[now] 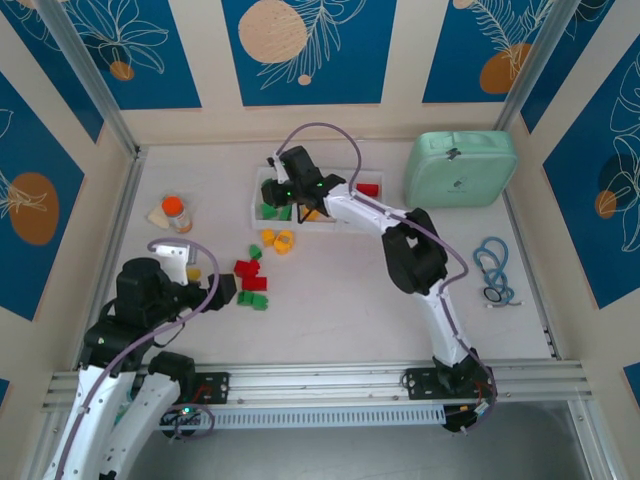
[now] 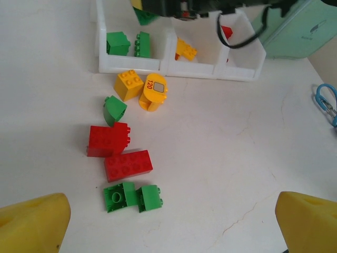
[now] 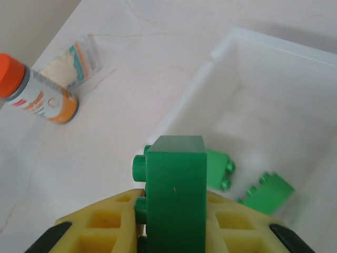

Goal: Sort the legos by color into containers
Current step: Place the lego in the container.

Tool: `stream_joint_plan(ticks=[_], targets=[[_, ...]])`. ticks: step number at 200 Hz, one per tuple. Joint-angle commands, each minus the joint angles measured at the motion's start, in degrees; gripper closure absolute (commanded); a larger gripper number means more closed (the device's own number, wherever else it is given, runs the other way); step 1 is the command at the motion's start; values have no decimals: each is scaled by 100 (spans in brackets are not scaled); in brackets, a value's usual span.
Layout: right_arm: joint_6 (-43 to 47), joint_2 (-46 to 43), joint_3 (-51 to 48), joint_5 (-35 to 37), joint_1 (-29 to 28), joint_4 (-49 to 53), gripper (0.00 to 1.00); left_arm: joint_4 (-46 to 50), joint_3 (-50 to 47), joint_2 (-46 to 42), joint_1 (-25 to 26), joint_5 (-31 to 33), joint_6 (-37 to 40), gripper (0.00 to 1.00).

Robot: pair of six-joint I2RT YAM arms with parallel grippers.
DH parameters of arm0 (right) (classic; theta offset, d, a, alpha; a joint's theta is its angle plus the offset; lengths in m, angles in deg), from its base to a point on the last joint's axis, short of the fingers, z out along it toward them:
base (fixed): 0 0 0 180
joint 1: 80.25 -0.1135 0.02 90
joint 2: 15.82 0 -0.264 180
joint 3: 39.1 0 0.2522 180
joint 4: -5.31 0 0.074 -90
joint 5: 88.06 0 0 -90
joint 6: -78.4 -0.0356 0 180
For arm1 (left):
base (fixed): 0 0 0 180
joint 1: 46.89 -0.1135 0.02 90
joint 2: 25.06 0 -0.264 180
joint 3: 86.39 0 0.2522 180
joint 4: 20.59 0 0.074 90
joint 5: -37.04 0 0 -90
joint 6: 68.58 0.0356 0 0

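My right gripper (image 3: 174, 221) is shut on a green lego (image 3: 175, 190), held on edge above the left compartment of the white container tray (image 3: 184, 105). Two green legos (image 3: 218, 168) lie in that compartment. From above, the right gripper (image 1: 285, 190) hangs over the tray (image 1: 335, 227), with a red lego (image 1: 368, 189) in the right compartment. My left gripper (image 2: 168, 226) is open above bare table, near two green legos (image 2: 131, 196), two red legos (image 2: 128, 165), another green one (image 2: 115, 109) and two yellow ones (image 2: 129, 84). A yellow lego (image 2: 186, 50) lies in the middle compartment.
An orange-capped bottle (image 1: 177, 213) and a small packet (image 3: 68, 60) stand left of the tray. A mint-green case (image 1: 460, 168) sits at the back right. A blue looped item (image 1: 493, 268) lies by the right wall. The left gripper (image 1: 215, 285) hovers just left of the loose legos.
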Motion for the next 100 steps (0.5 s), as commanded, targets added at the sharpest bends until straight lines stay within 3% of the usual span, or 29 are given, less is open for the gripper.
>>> stream_joint_plan(ticks=[1, 20, 36, 54, 80, 86, 100], targets=[[55, 485, 889, -80, 118, 401, 86, -78, -13, 42, -51, -231, 40, 1], [203, 870, 1563, -14, 165, 821, 76, -84, -16, 38, -39, -222, 40, 1], [231, 1041, 2059, -101, 202, 1229, 53, -77, -25, 48, -48, -186, 25, 1], [289, 1084, 2461, 2, 189, 1698, 41, -33, -6, 200, -50, -104, 0, 1], [190, 926, 2703, -11, 193, 2225, 14, 37, 32, 512, -53, -38, -21, 1], [177, 854, 2712, -46, 193, 2314, 1, 56, 43, 569, -53, 35, -34, 1], [163, 623, 2672, -126, 190, 2518, 1, 19, 29, 686, -47, 284, -31, 1]])
